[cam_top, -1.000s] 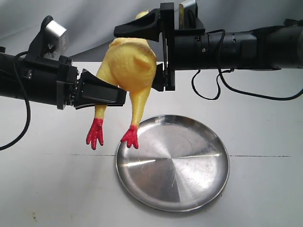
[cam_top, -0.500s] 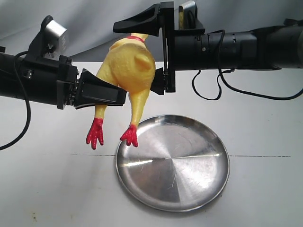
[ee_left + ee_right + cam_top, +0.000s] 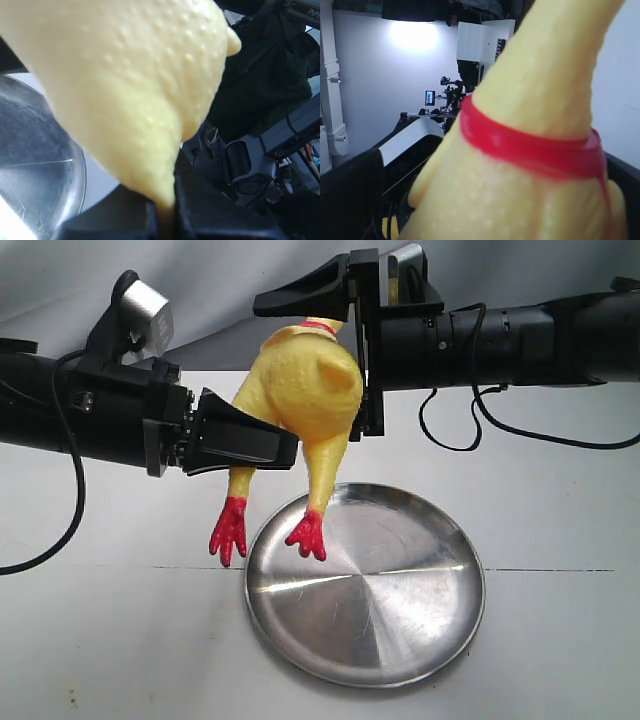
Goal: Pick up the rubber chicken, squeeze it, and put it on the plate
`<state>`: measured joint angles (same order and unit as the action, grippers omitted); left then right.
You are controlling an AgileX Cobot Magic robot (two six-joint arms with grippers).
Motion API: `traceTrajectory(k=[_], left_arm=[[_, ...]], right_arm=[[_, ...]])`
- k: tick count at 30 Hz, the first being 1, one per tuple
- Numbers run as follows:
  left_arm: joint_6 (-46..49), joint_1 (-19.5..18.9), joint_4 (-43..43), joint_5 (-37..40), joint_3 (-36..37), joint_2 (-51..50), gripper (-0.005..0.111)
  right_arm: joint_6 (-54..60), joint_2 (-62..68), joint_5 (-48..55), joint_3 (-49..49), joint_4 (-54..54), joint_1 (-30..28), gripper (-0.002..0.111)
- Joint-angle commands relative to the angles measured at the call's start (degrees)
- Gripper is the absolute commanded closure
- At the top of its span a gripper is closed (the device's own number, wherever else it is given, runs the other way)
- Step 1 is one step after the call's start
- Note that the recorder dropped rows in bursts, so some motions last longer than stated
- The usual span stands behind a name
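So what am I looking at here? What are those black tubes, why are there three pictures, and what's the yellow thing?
The black tubes are two robot arms, each ending in a two-fingered gripper. The wide picture comes from a camera standing off the arms. The two close-ups come from cameras on the arms' wrists, so they mostly see yellow. The yellow thing is a rubber chicken, hanging feet down in the air. The left gripper pinches its lower body. The right gripper has its jaws wide apart around the neck end and seems not to pinch it. On the white table lies a shiny steel plate. The chicken's red feet dangle by the plate's edge, apparently without touching it.
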<state>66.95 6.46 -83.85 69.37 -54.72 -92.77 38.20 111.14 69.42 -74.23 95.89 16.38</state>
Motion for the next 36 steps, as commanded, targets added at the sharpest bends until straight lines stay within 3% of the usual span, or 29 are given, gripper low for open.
traceTrajectory(k=[1,4,5,21,23,25,27,28,29,36], left_arm=[[1.00,0.22,-1.05,0.59,-0.25,0.68,0.107],[1.00,0.22,-0.64,0.59,-0.14,0.68,0.107],[1.00,0.12,-0.64,0.59,-0.14,0.68,0.107],[1.00,0.12,-0.64,0.59,-0.14,0.68,0.107],[0.75,0.12,-0.44,0.59,-0.14,0.68,0.107],[0.63,0.12,0.67,0.59,-0.14,0.68,0.107],[0.50,0.12,1.33,0.59,-0.14,0.68,0.107],[0.50,0.12,1.76,0.59,-0.14,0.68,0.107],[0.50,0.12,1.95,0.59,-0.14,0.68,0.107],[0.61,0.12,2.16,0.59,-0.14,0.68,0.107]], right_arm=[[-1.23,-0.29,0.54,-0.25,-0.96,-0.33,0.040],[-1.38,-0.29,0.54,-0.25,-2.80,-0.33,0.100],[-1.02,-0.29,0.54,-0.25,-3.25,-0.33,0.107],[-0.70,-0.29,0.54,-0.25,-3.22,-0.33,0.108],[-0.70,-0.29,0.54,-0.25,-3.22,-0.33,0.100],[-0.70,-0.29,0.54,-0.25,-3.22,-0.33,0.075],[-1.03,-0.29,0.54,-0.25,-3.22,-0.33,0.039],[-3.06,-0.29,0.54,-0.25,-3.22,-0.33,0.015],[-3.85,-0.29,0.54,-0.25,-3.22,-0.33,0.005],[-4.16,-0.29,0.54,-0.25,-2.98,-0.33,0.003]])
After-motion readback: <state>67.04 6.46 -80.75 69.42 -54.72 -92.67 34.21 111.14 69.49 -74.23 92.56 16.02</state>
